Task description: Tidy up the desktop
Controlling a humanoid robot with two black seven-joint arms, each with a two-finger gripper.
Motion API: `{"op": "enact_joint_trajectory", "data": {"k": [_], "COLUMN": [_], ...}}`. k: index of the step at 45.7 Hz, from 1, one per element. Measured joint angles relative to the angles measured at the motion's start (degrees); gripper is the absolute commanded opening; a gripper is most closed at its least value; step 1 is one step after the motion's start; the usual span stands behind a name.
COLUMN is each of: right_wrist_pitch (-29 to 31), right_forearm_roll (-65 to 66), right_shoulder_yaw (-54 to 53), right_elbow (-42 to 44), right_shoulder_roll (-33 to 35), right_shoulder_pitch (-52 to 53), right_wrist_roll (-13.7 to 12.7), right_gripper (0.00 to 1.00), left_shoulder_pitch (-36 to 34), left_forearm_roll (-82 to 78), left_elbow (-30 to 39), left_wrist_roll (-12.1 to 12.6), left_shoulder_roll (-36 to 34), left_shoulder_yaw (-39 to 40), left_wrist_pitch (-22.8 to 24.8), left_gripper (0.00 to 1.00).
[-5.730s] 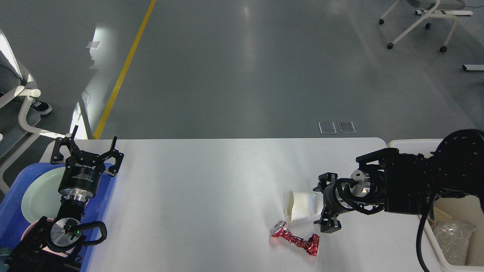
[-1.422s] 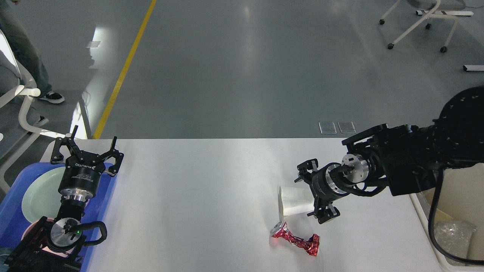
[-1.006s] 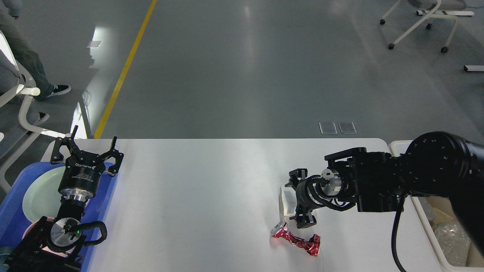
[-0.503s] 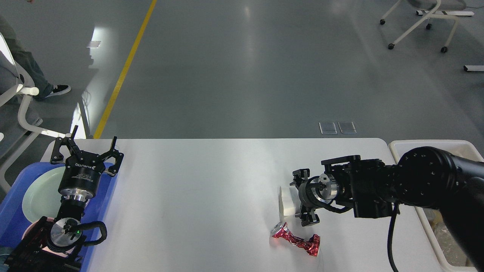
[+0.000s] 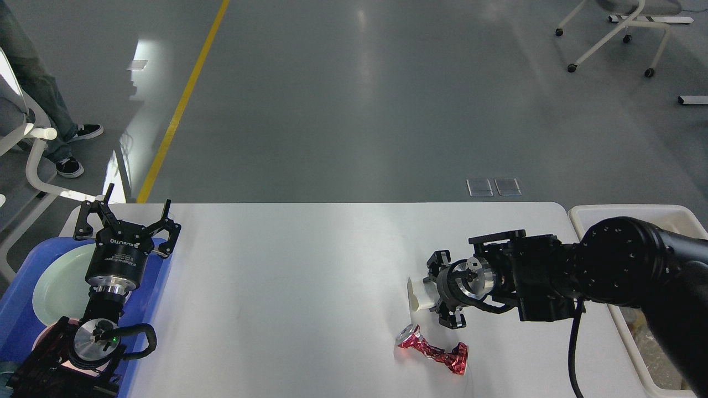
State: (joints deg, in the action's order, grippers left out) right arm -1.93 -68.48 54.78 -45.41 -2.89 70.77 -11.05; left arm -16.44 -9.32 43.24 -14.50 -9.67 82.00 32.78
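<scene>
The desktop (image 5: 287,287) is a wide white-grey tabletop. A white paper cup (image 5: 416,293) lies on its side right of centre, squashed narrow, its rim facing left. My right gripper (image 5: 434,290) reaches in from the right and is shut on the cup's body. Just in front of it a crumpled red foil can (image 5: 434,351) rests on the desktop. My left gripper (image 5: 128,216) stands open and holds nothing at the desktop's left edge, above the blue tray.
A blue tray (image 5: 16,309) with a pale green plate (image 5: 55,282) sits at the left under my left arm. A cream-white bin (image 5: 619,211) holding crumpled plastic adjoins the desktop's right end. A person's legs and a chair frame are on the floor at far left.
My right gripper pushed left onto the paper cup and closed, squashing it narrower. A person walked about at far left. The left arm and the red can stayed put.
</scene>
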Motion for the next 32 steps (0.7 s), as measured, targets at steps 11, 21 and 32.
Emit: {"op": "enact_joint_trajectory", "data": {"k": [11,21,32], "right_wrist_pitch": [0.57,0.66,0.91], "right_forearm_roll": [0.87,0.96,4.90], "right_shoulder_yaw": [-0.79,-0.71,0.03], "right_elbow": [-0.84,-3.59,-10.48], "right_shoulder_roll": [0.25,1.50,4.28], "right_shoulder_pitch": [1.12,3.26,8.59], "right_wrist_roll": [-0.23,-0.33,-0.66], "right_gripper": [0.00,0.00,0.00], "left_shoulder_pitch": [0.00,0.00,0.00], "left_forearm_roll": [0.00,0.00,0.00], "left_elbow": [0.00,0.00,0.00], "left_wrist_roll": [0.00,0.01,0.08], "left_shoulder_roll": [0.00,0.00,0.00], "left_shoulder_yaw": [0.00,0.00,0.00], "left_wrist_pitch": [0.00,0.00,0.00], "left_gripper": [0.97,0.97,0.97]}}
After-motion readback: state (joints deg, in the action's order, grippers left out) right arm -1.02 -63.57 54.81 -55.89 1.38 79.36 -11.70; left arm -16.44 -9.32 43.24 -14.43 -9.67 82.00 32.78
